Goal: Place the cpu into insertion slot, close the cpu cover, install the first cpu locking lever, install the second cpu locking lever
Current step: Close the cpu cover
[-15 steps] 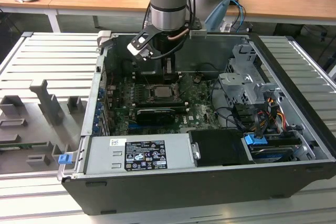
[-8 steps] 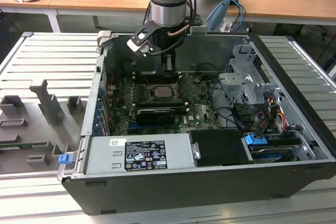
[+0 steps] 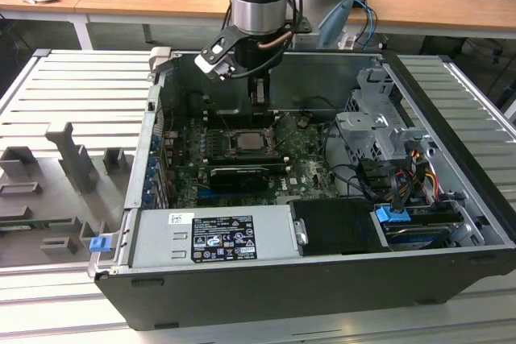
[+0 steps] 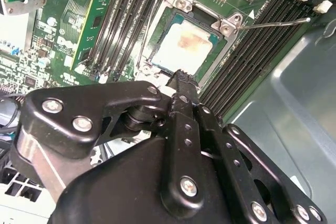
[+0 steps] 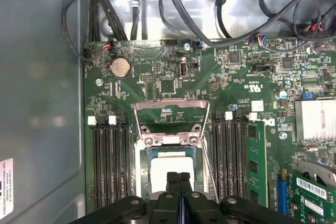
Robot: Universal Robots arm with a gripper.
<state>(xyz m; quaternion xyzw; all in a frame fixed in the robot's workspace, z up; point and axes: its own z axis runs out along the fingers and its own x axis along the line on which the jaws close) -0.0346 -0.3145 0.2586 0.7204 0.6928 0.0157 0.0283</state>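
The cpu (image 5: 169,167) was seated in the insertion slot (image 5: 140,163), while the cpu cover (image 5: 170,104) was seen apparently tilted up behind it. Placing was judged done; closing the cover and both locking levers (image 4: 273,22) were left. The fingers (image 5: 172,182) were held shut together, empty, just above the cpu's edge.

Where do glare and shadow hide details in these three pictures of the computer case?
In both wrist views, glare bleaches the cpu almost white; in the second wrist view, the hand is a dark mass before it; in the exterior view, the walls of the case shade the motherboard.
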